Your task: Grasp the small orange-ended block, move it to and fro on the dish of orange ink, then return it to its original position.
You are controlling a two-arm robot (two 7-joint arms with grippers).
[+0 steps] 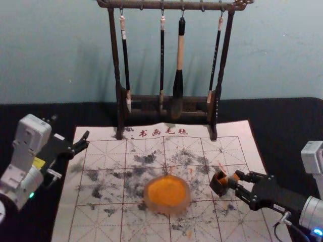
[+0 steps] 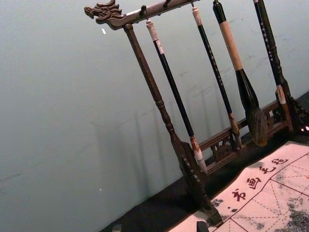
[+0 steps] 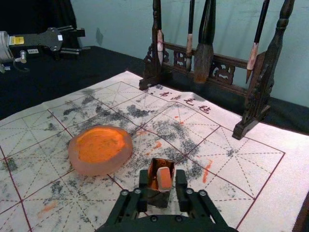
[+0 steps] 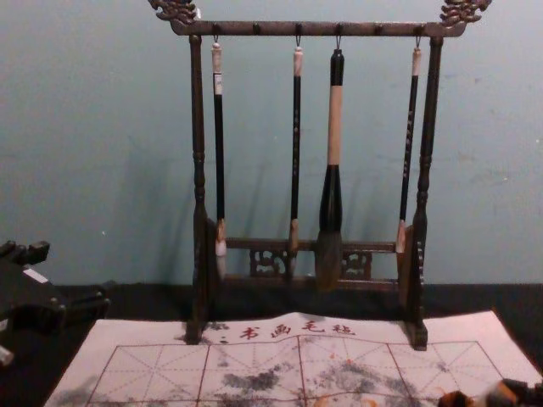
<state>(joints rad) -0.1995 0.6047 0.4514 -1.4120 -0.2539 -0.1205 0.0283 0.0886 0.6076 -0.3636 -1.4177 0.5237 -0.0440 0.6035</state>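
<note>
Start with a pale blue-green wall (image 1: 50, 50) at the back. Below it, find a black-covered worktop (image 1: 282, 118), and on that a ruled, ink-stained felt mat (image 1: 106, 222). See a dark wooden rack (image 4: 382, 29) standing upright across the mat's far edge, with 4 brushes (image 1: 178, 83) hanging in a row, 1 of them much thicker. Spot the left hand (image 1: 72, 159) beside the mat's left edge, parked, holding nothing, its 2 fingers apart. Across from it, over the right part of the mat, find the right hand (image 1: 236, 180) reaching inward, 2 fingers apart, with the orange-ended block between them. Note the round dish of orange ink (image 1: 167, 194) on the mat, left of the right hand and well apart from it. Next, see a small dark box (image 1: 218, 187) just beyond those fingertips. Last, find the orange-ended block (image 3: 164, 179) at the box's open side, orange end towards the right wrist camera; cannot tell how deep in.
</note>
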